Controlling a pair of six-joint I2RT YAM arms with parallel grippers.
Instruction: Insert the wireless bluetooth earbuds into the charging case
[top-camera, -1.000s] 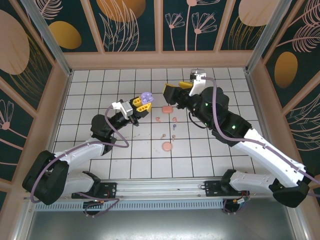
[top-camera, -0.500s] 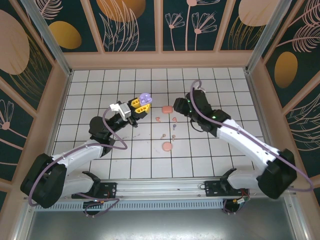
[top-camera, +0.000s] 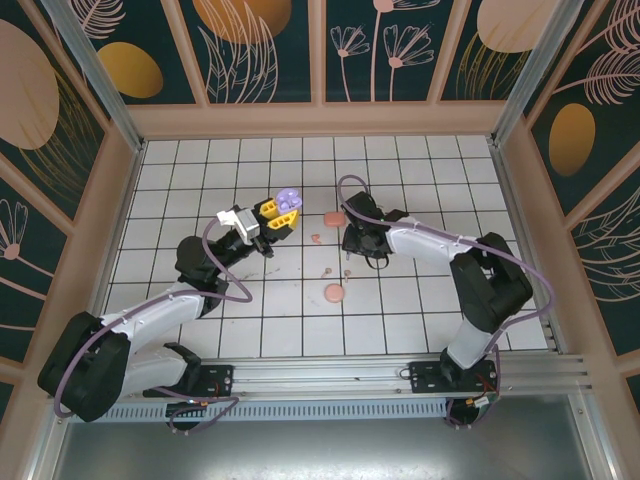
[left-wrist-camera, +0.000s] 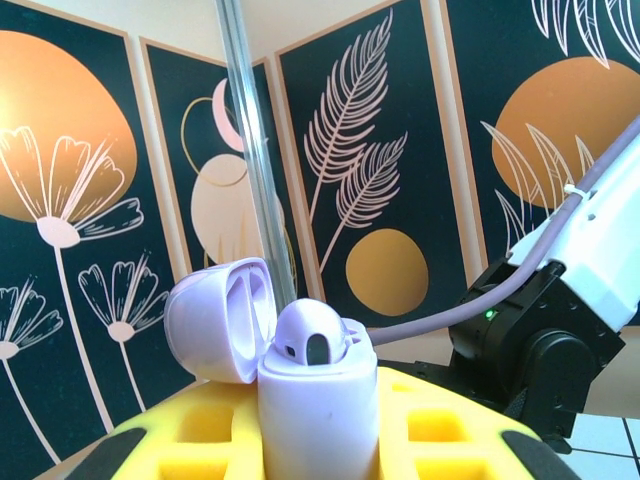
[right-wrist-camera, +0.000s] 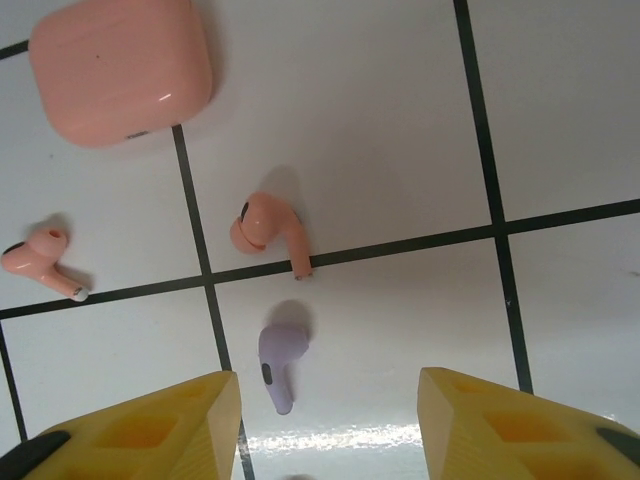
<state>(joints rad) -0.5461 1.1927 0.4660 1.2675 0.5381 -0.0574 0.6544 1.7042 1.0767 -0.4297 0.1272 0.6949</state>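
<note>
Pick step: my right end effector (right-wrist-camera: 330, 425) hangs half open over the purple bud (right-wrist-camera: 281, 358) on the counter (right-wrist-camera: 400, 130) — next, drop and pinch its stem — while my left end effector (left-wrist-camera: 318, 440) grips the open case (left-wrist-camera: 318, 400) with a seated bud (left-wrist-camera: 310, 340).

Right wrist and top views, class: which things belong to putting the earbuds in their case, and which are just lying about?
Job: open purple case in left claw; loose purple earbud; two pink earbuds; closed pink case; open right claw above them.
Lying about: round pink disc; painted wall panels.
</note>
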